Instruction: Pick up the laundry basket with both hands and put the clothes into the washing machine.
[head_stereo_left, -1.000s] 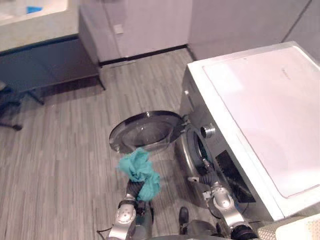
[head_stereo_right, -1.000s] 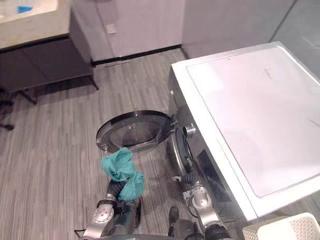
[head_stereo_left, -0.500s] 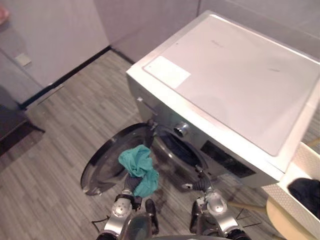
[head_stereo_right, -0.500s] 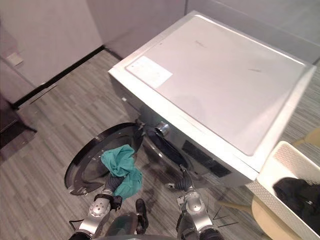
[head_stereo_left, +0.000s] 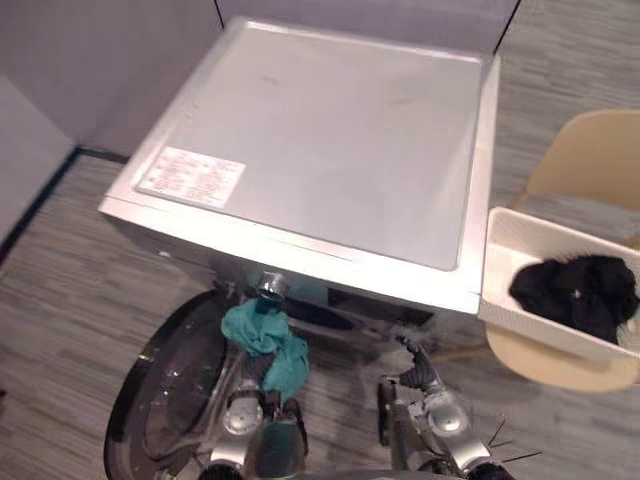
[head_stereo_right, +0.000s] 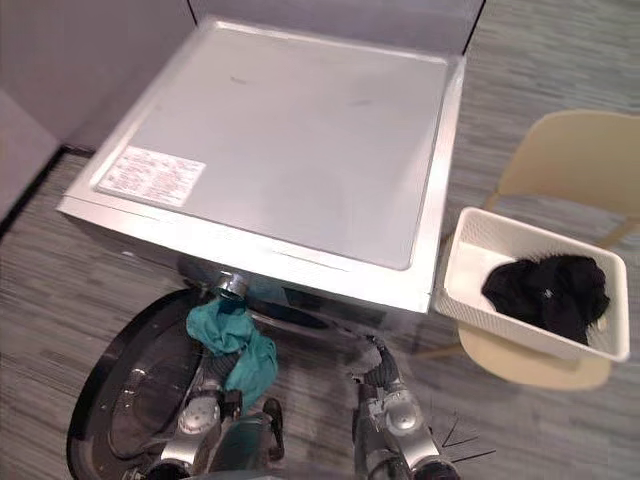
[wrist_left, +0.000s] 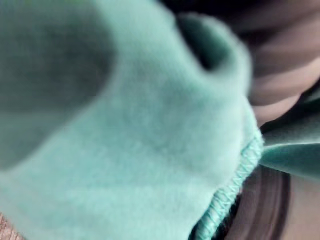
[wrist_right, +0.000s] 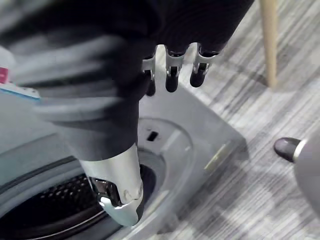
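- The left hand (head_stereo_left: 257, 377) has its fingers buried under a teal cloth (head_stereo_left: 266, 340), so I cannot tell whether they are curled or straight. The cloth drapes over the hand and hangs down.
- The right hand (head_stereo_left: 418, 372) is low in front of the machine, its fingers (wrist_right: 171, 75) loose, apart and holding nothing.
- Past that hand, the right wrist view shows the dark drum opening (wrist_right: 47, 212), partly hidden.
- The washing machine (head_stereo_left: 320, 150) stands straight ahead with its round door (head_stereo_left: 160, 400) swung open toward the robot's left.
- A second ago the cloth hung in front of the door. Now it is up by the silver knob (head_stereo_left: 271, 286) on the machine's front, just above the opening.
- The head has also swung right since then, so the whole scene has shifted. That is the camera, not the machine.
- That turn brings in the white laundry basket (head_stereo_left: 497, 275), on a pale chair (head_stereo_left: 590, 160) just beside the machine on the robot's right.
- Black clothes (head_stereo_left: 575, 290) lie in the basket, and neither hand is on it.
- My reading is that one garment is about to go into the drum, while the black load is still to be fetched.
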